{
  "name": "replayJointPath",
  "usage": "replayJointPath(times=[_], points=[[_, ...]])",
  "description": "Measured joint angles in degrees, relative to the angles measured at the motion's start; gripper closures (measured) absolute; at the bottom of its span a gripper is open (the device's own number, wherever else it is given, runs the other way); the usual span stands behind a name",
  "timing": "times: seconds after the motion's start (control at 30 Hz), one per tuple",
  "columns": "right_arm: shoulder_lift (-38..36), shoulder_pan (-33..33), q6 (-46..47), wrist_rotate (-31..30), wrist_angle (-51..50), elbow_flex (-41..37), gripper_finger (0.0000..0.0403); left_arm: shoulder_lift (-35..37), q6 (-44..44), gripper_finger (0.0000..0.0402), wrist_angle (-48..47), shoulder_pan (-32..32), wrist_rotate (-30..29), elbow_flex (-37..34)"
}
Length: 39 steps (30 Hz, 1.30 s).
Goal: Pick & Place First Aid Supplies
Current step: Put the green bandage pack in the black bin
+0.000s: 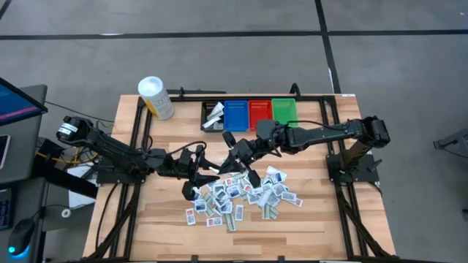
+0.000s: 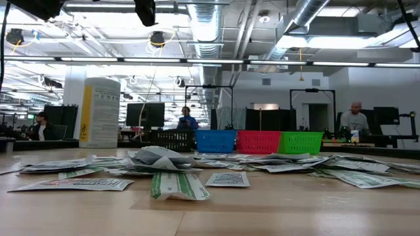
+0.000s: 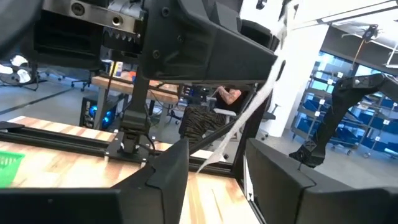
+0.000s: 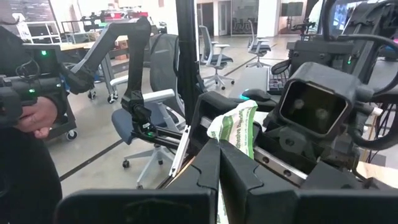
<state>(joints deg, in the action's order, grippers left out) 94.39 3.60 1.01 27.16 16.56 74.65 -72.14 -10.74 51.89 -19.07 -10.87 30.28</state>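
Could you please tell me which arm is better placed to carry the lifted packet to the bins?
Right, probably: the right tool is shut on the packet, raised above the pile. The left tool stands open, gripping nothing.

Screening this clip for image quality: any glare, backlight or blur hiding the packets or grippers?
Low view: bright ceiling lights, the nearest packets are soft. Left wrist view: a blown-out window behind the left gripper, a thin white strip between its fingers. Right wrist view: the right gripper pinches a green-and-white packet, clearly seen.
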Motion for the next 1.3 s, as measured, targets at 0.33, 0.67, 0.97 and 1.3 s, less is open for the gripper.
replayJointPath(times=[0.33,0.67,0.97,1.3], points=[[0.0,0.0,0.0,0.0,-0.1,0.0,0.0403,0.0,0.0,0.03,0.0,0.0,0.0,0.0],[0.0,0.1,0.1,0.0,-0.2,0.0,0.0403,0.0,0.0,0.0388,0.0,0.0,0.2,0.0],[0.0,0.6,0.1,-0.2,-0.4,0.0,0.0379,0.0,0.0,0.0395,0.0,0.0,0.2,0.0],[0.0,0.3,0.1,-0.2,-1.5,0.0,0.0279,0.0,0.0,0.0396,0.0,0.0,0.0,0.0]])
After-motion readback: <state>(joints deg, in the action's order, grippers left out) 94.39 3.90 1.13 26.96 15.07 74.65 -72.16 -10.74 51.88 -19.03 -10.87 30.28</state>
